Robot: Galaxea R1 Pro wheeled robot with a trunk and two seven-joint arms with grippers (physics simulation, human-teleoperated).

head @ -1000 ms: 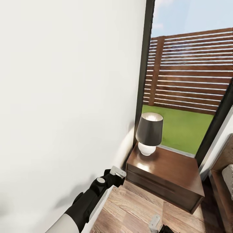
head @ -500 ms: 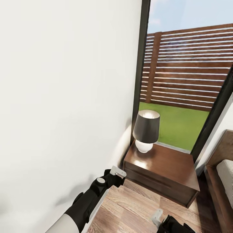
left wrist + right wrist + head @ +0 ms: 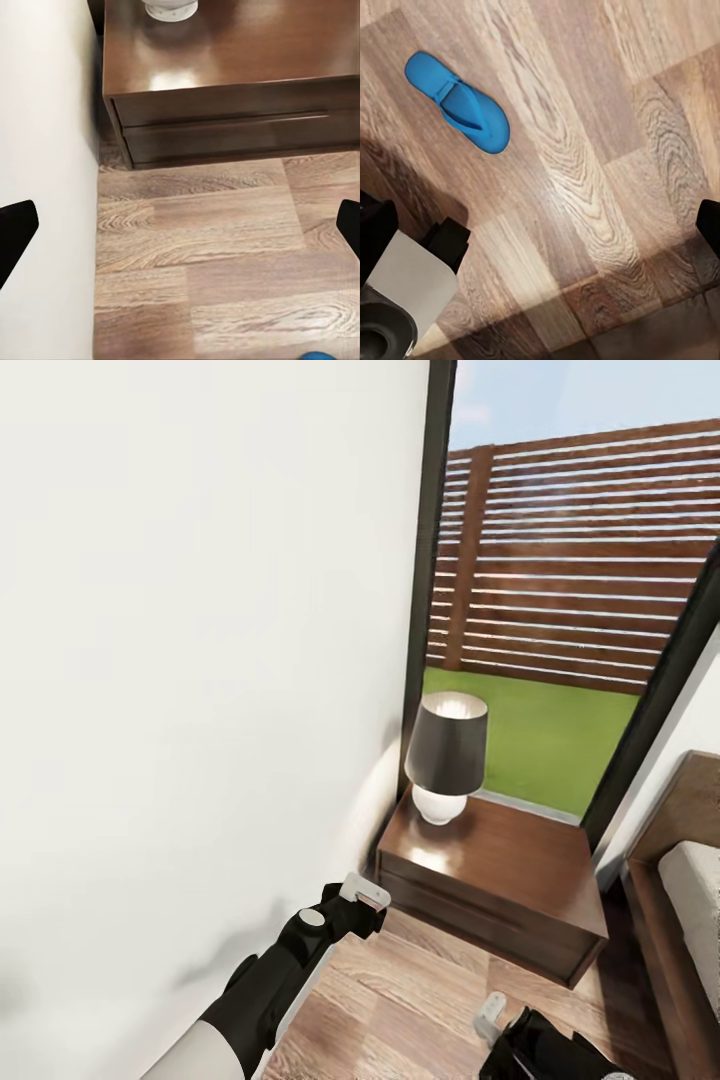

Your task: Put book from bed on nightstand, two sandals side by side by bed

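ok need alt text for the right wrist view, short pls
A single bright blue sandal lies flat on a wood-plank floor, seen from above, nothing touching it. The dark tips of the right gripper's fingers show at opposite edges, spread wide with bare floor between them. Part of the robot's grey and black body fills one corner.

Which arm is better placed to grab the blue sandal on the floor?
Probably the right: its wrist view looks down on a sandal lying on the floor, with its fingers spread. The left gripper faces the nightstand.
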